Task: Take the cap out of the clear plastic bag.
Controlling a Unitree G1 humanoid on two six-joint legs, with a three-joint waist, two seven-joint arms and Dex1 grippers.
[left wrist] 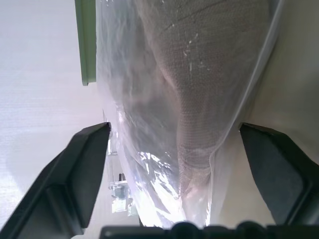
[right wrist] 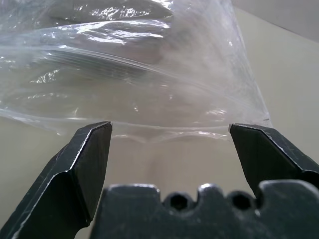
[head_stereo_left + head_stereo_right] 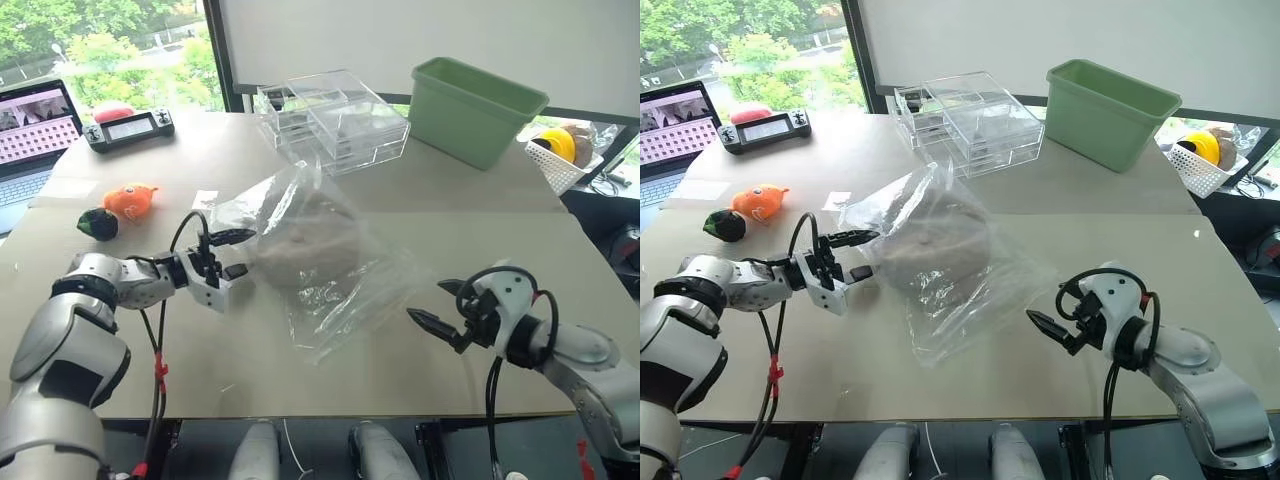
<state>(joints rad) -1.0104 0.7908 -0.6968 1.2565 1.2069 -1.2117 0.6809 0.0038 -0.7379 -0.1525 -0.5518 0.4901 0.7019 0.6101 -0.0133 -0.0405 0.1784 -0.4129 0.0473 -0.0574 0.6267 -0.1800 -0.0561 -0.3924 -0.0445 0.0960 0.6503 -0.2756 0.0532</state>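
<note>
At frame centre the cap (image 3: 305, 245) lies inside the clear plastic bag (image 3: 330, 300), both grippers (image 3: 228, 253) (image 3: 428, 322) spread wide beside it, grasp apparently next.

Head eyes look down over the table (image 3: 480, 250); wrist views sit close against the clear plastic bag (image 2: 149, 74).

No text, label, brand, number or sign can be read. The laptop screen (image 3: 35, 122) at the upper left of the frame shows rows of marks too small to make out, and the handheld device's display (image 3: 129, 128) beside it is illegible.
</note>
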